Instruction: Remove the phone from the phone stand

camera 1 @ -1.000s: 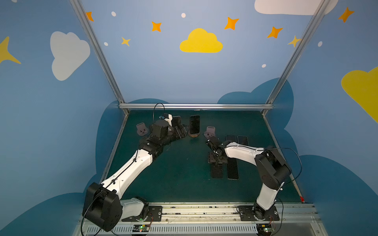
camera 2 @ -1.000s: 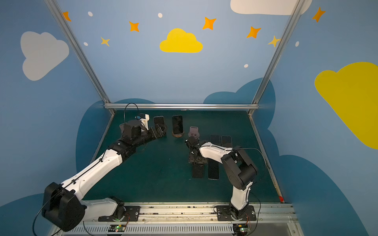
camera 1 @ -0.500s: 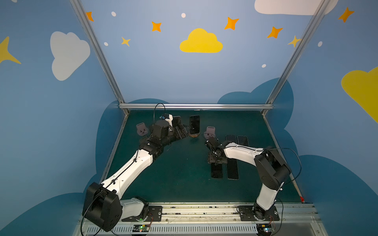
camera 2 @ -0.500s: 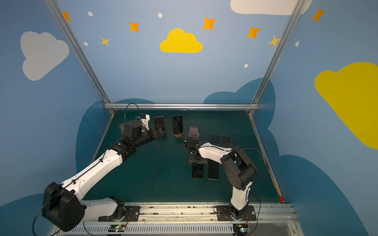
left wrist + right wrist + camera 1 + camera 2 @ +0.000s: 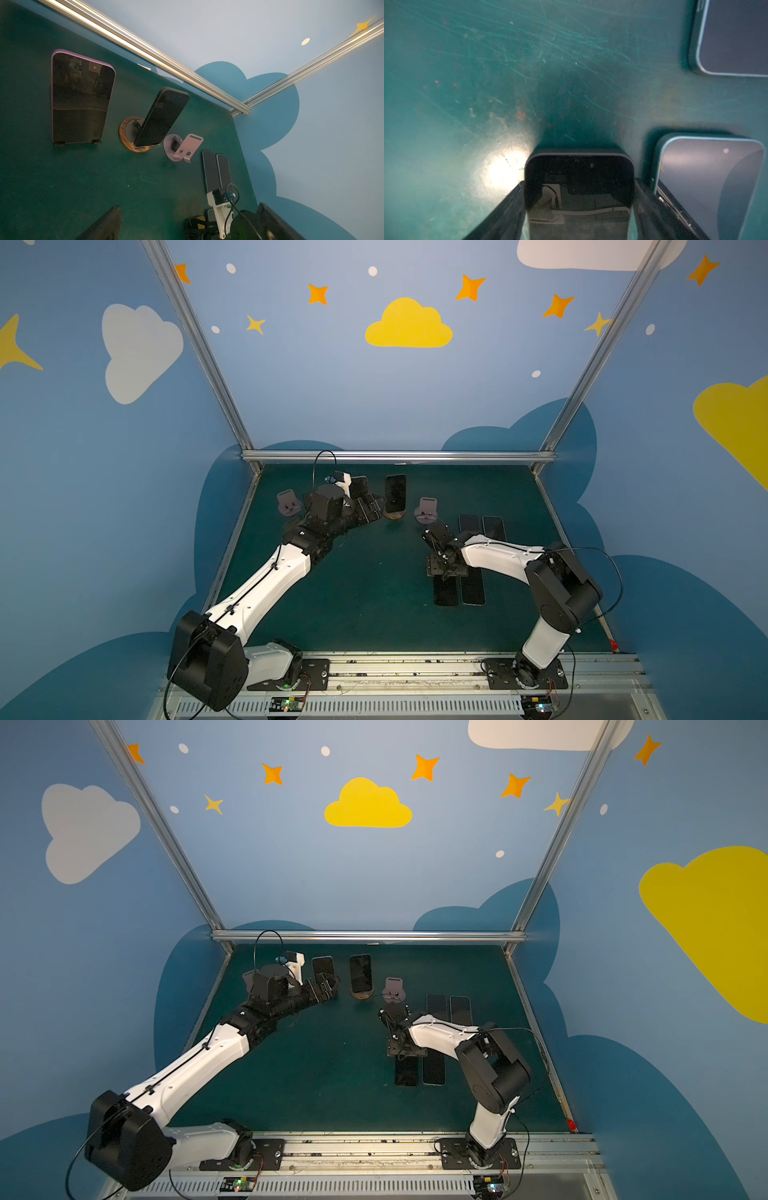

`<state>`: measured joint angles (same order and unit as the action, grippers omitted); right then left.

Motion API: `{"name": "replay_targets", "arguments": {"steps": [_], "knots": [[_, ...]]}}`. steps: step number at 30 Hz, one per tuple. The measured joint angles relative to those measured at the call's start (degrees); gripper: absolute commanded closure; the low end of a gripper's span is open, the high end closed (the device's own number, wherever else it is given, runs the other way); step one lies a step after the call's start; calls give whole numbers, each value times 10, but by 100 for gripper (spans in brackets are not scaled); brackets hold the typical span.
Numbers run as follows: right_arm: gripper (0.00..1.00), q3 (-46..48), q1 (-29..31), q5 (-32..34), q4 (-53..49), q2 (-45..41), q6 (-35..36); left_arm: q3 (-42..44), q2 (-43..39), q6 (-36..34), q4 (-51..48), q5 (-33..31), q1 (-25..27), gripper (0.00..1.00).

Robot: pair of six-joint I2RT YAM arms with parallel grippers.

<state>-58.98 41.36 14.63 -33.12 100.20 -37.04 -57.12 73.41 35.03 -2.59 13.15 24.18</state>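
Phone on a stand is your target, and two qualify. Working down from the biggest pieces: the green mat (image 5: pixel 332 1073) fills the lower middle of both top views. The left arm (image 5: pixel 199 1064) stretches from lower left up to the back row, and the right arm (image 5: pixel 440 1036) folds in from lower right.

Your left gripper (image 5: pixel 326 987) hangs wide open and empty at centre left of a top view. It sits directly below the purple-edged phone (image 5: pixel 323 968) and just left of the propped black phone (image 5: pixel 360 973). Both phones lean back with their long axis running up the frame. The left arm is far nearer to both, so I'd judge the next reach is its job.

Your right gripper (image 5: pixel 579 184) straddles the flat black phone (image 5: pixel 579 166) lying on the mat, a finger along each long side. You cannot tell whether it pinches or merely flanks it. A teal-edged phone (image 5: pixel 708 187) lies just beside, and two more flat phones (image 5: pixel 436 1006) lie above them in the frame.

Smallest things last. The wooden stand (image 5: pixel 360 996) under the propped black phone sits just right of the open jaws, and it is the likeliest thing to clip. An empty pink stand (image 5: pixel 394 988) stands further right, apart.
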Motion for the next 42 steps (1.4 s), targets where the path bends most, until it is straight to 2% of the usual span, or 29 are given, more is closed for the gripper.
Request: {"name": "replay_targets", "arguments": {"steps": [7, 13, 18, 24, 29, 35, 42], "knots": [[14, -31, 0, 9, -60, -6, 15, 0, 0, -8, -7, -8, 1, 0], [13, -89, 0, 32, -104, -58, 20, -2, 0, -8, -15, -24, 2, 0], [12, -156, -8, 60, -101, -78, 50, -27, 7, -7, -55, -70, 3, 0], [10, -252, -28, 74, -90, -13, 65, -34, 0, -5, -77, -134, 2, 0], [9, -305, -56, 56, -79, 64, 64, -21, -13, -3, -76, -169, 0, 0], [8, -370, -88, 20, -66, 143, 62, -21, -13, 0, -75, -177, -11, 0], [8, -394, -104, -11, -50, 169, 58, -21, -9, 21, -75, -155, -32, 0]]}}
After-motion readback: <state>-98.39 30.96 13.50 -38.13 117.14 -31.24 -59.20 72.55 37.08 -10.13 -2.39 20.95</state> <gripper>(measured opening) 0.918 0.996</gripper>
